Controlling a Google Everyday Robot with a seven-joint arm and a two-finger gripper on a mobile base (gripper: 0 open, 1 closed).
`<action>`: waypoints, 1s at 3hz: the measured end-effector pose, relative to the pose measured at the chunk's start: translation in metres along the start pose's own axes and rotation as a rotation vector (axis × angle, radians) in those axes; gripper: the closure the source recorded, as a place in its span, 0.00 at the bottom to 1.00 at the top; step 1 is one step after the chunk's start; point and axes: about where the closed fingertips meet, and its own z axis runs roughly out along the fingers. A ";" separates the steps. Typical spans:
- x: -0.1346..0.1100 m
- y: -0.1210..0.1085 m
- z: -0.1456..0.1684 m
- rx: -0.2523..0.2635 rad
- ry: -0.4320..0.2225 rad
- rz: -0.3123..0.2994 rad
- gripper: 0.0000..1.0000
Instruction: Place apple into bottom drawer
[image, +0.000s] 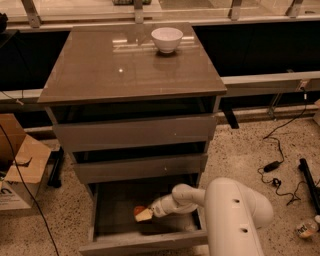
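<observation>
Camera view: three-drawer cabinet (135, 132) seen from the front and above. bottom drawer (145, 244) is pulled well out, its flat front at the lower edge of frame and its dark interior exposed. The two drawers above it sit only slightly out, the top one a bit further than the middle one. Arm (235, 212) comes in from the lower right, crosses over the drawer's right edge and reaches leftward into the box. gripper (145, 214) is inside the bottom drawer, a little left of the middle and nearer the front edge than the back. Jaws are holding the apple (138, 210): red-orange fruit right at the tip, with a pale finger across its lower side. So the apple is within the drawer's walls, low in the box; can't tell whether it touches the drawer floor. Left half of the drawer floor is dark with nothing resolvable. On the cabinet's top surface (115, 70), a white bowl (167, 39) stands upright near the far edge, right of centre, well apart from the apple. On the floor: a cardboard box (20, 167) off the cabinet's left side, and black cables (277, 167) to the right on the speckled floor.
</observation>
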 end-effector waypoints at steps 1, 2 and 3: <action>0.001 -0.001 0.029 0.025 0.024 -0.004 0.81; 0.010 -0.004 0.047 0.066 0.065 -0.003 0.58; 0.017 -0.004 0.049 0.126 0.082 -0.008 0.34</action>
